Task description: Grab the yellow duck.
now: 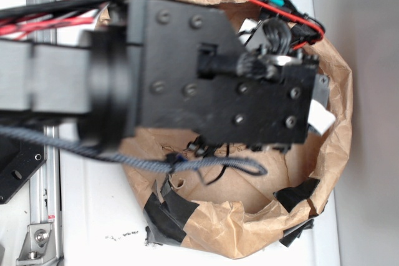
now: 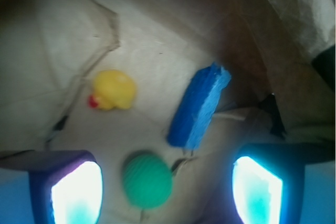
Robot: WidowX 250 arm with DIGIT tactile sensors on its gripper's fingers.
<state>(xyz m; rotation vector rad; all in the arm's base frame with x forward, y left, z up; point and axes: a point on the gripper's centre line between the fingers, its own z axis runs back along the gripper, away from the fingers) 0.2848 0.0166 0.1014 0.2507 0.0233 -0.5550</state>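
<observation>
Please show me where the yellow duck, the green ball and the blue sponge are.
yellow duck (image 2: pixel 113 89), wrist view, middle of its body
green ball (image 2: pixel 147 180), wrist view, its centre
blue sponge (image 2: pixel 198 106), wrist view, middle of its long side

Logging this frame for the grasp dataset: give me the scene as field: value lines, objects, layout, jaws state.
container: crumpled brown paper bag, black tape patches on its rim
target: small glossy yellow rubber duck, red-orange beak, lying on the bag floor
distractor 1: green knitted ball, nearest the camera in the wrist view
distractor 2: blue rectangular sponge, on edge, right of the duck in the wrist view
gripper: jaws open, spread wide, holding nothing
contact with target: none; duck lies apart, beyond the ball
exterior view: arm hides the bag's contents
</observation>
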